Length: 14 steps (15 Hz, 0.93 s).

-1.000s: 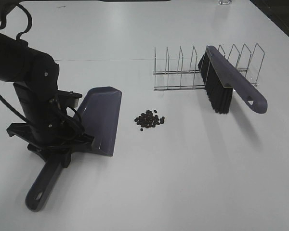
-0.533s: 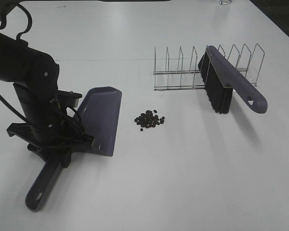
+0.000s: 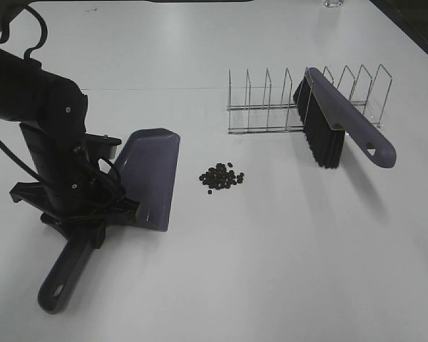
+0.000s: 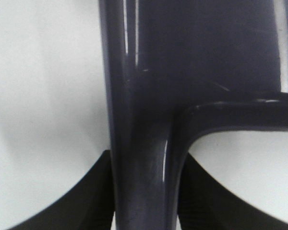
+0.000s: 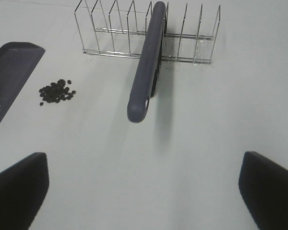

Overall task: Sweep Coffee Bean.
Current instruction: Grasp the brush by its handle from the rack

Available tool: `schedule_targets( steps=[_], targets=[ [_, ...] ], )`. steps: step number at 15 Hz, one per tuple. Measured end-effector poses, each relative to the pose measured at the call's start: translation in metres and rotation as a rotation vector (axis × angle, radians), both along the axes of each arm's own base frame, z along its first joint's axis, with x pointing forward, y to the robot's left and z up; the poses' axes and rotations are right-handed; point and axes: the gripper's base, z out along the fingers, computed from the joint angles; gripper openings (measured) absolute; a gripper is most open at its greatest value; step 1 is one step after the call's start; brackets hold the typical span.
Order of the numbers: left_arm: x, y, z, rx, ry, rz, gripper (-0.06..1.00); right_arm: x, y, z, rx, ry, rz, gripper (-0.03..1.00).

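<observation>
White tabletop (image 3: 271, 271) fills the high view, bare apart from a few things. At its left side the black left gripper (image 4: 146, 201) is clenched on the handle (image 3: 63, 278) of a grey-purple dustpan (image 3: 151, 174); the wrist view shows a dark finger pressed against each side of the handle where it joins the pan. The handle's free end, with its hanging hole, sticks out past the gripper toward the near edge. The coffee bean (image 3: 222, 177) lies in one small, tight heap on the table, near the dustpan's right side but apart from it, between the pan and a wire rack (image 3: 267, 107). A brush (image 3: 342, 121) of the same colour leans in one slot of the rack, black bristles (image 3: 322, 139) downward, its handle pointing out toward the right gripper (image 5: 144, 191). That gripper is out of the high view; its wrist view shows both fingers (image 5: 19, 189) spread wide with only table between them, well short of the brush
</observation>
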Motion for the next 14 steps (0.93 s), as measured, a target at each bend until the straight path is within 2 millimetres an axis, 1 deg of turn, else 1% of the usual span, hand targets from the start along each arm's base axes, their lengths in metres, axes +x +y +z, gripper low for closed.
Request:
schedule_targets(
  steps=[1, 3, 5, 7, 11, 12, 14],
  targets=[
    [0.0, 0.0, 0.0, 0.0, 0.001, 0.0, 0.33, 0.034, 0.0, 0.004, 0.002, 0.007, -0.007, 0.98],
    [0.0, 0.0, 0.0, 0.001, 0.003, 0.001, 0.33, 0.076, 0.003, 0.001, 0.055, 0.006, -0.019, 0.98],
    [0.0, 0.0, 0.0, 0.0, 0.005, 0.003, 0.33, 0.115, 0.005, -0.011, 0.088, 0.031, -0.036, 0.98],
    [-0.001, 0.0, 0.0, -0.002, 0.007, 0.008, 0.33, 0.154, 0.007, -0.027, 0.095, 0.141, -0.037, 0.98],
    [-0.001, -0.001, 0.0, -0.009, 0.014, 0.019, 0.33, 0.232, 0.012, -0.052, 0.091, 0.44, 0.002, 0.98],
    [-0.001, -0.001, 0.0, -0.009, 0.014, 0.019, 0.33, 0.242, 0.013, -0.056, 0.09, 0.477, 0.008, 0.98],
    [-0.002, -0.001, 0.0, -0.013, 0.016, 0.025, 0.33, 0.281, 0.015, -0.073, 0.089, 0.605, 0.03, 0.98]
  ],
)
